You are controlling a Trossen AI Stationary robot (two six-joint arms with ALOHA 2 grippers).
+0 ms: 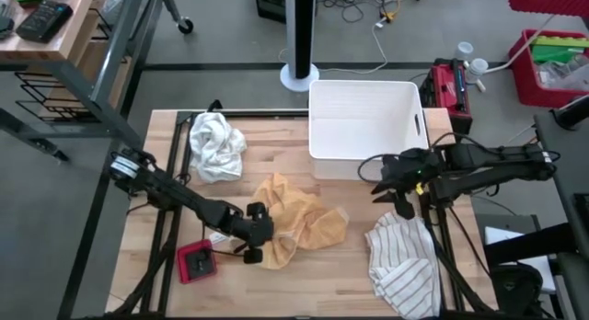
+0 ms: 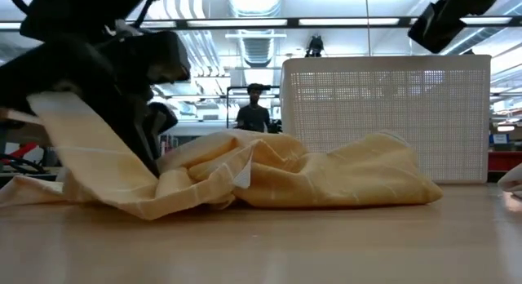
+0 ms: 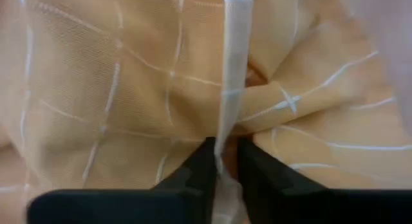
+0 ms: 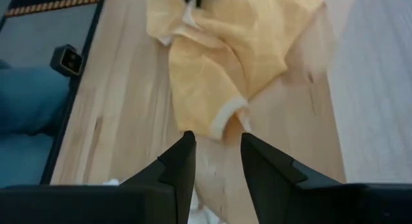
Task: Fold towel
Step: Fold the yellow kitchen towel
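Left gripper [image 1: 255, 239] clenched on a hem of the yellow towel [image 1: 296, 223], well back from the table's [image 1: 313, 288] front edge, mid-width. Right gripper [image 1: 398, 193] hangs parted, holding nothing, above bare wood beside the towel's right end. Three cloths: yellow, striped one [image 1: 403, 265] at front right corner, white one [image 1: 216, 145] back left. One white basket [image 1: 365, 125] on back edge.

This is a robotics lab or workshop. A wooden workbench [image 1: 304, 274] stands on a grey concrete floor, with cables [image 1: 368, 7] at twelve o'clock and a red crate [image 1: 552, 67] at two. Long ceiling strip lights [image 2: 245, 23] run over a person [image 2: 254, 111] standing far behind.
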